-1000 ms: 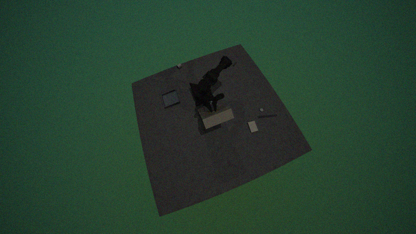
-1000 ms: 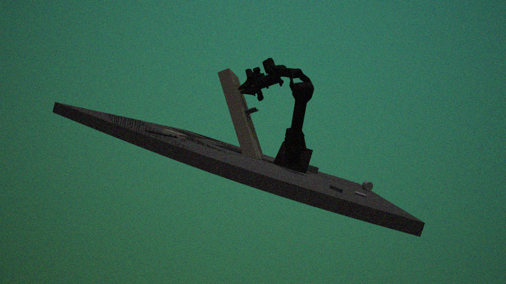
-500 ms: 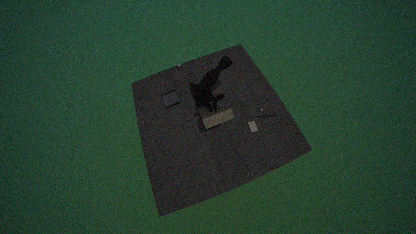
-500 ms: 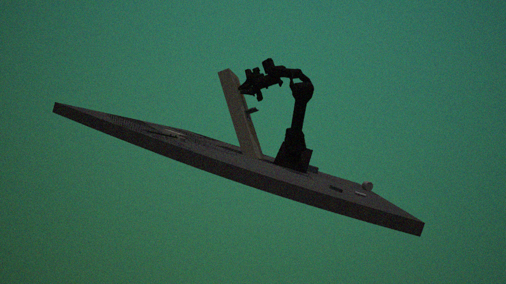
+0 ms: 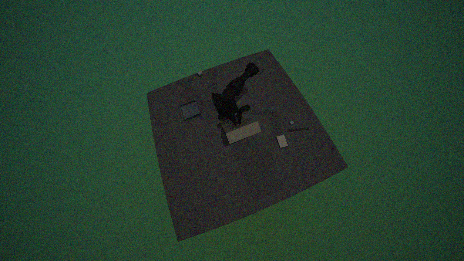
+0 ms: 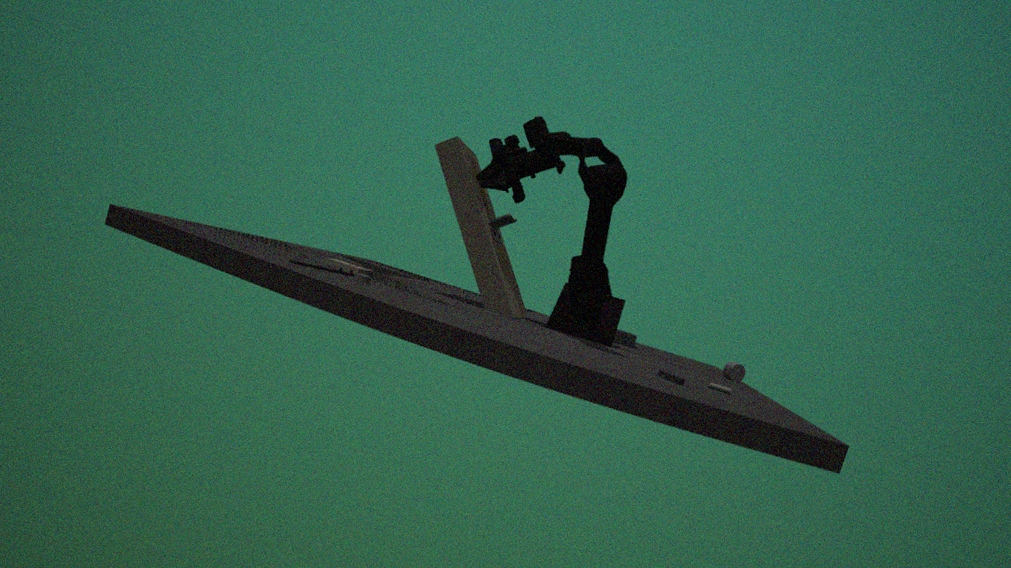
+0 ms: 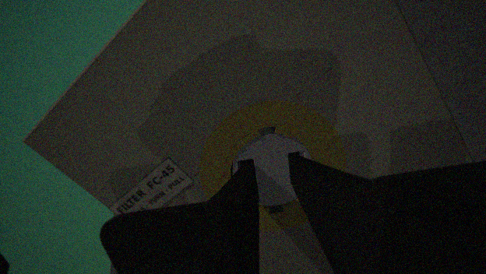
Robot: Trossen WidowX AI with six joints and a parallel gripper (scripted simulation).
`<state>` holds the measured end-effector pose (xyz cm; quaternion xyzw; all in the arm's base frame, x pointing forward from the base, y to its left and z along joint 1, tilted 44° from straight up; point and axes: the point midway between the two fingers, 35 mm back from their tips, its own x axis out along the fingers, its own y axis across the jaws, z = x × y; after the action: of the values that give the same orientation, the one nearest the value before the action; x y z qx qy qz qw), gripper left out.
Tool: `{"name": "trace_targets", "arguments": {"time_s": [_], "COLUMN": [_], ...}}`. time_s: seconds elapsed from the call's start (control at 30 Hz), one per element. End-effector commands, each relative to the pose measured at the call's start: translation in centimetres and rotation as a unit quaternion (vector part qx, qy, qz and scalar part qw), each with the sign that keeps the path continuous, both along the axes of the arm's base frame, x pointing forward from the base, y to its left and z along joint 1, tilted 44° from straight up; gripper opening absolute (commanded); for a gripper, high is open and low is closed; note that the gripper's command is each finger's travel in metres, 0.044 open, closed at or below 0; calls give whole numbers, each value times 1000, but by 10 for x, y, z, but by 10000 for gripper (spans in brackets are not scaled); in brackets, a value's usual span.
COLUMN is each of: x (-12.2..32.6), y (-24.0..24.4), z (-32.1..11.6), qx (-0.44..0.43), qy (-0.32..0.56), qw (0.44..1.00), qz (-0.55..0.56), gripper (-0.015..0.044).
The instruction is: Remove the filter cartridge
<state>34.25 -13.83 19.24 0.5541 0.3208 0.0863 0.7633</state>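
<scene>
pale round filter cartridge (image 7: 271, 171) seated in tilted panel (image 7: 195, 97)

The arm (image 6: 594, 232) stands upright and bends forward toward the service panel (image 6: 476, 219). Its gripper (image 7: 271, 163) meets the panel's face, the narrowly parted fingers clamped on the filter cartridge (image 7: 271, 175).

The dark table (image 5: 227, 181) carries a leaning panel (image 5: 244, 132), a tray (image 5: 190, 110) and a pale card (image 5: 282, 141).
</scene>
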Motion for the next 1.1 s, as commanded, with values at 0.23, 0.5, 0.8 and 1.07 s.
{"name": "trace_targets", "arguments": {"time_s": [0.23,0.5,0.8,1.07], "x": [0,4,4,5], "y": [0,3,3,3], "z": [0,-2,-2,-2], "qx": [-3,-93,-212,-314], "qy": [-1,-54,-128,-192], "qw": [1000,993,963,916], "qz": [1,48,109,161], "gripper": [0,0,0,0]}}
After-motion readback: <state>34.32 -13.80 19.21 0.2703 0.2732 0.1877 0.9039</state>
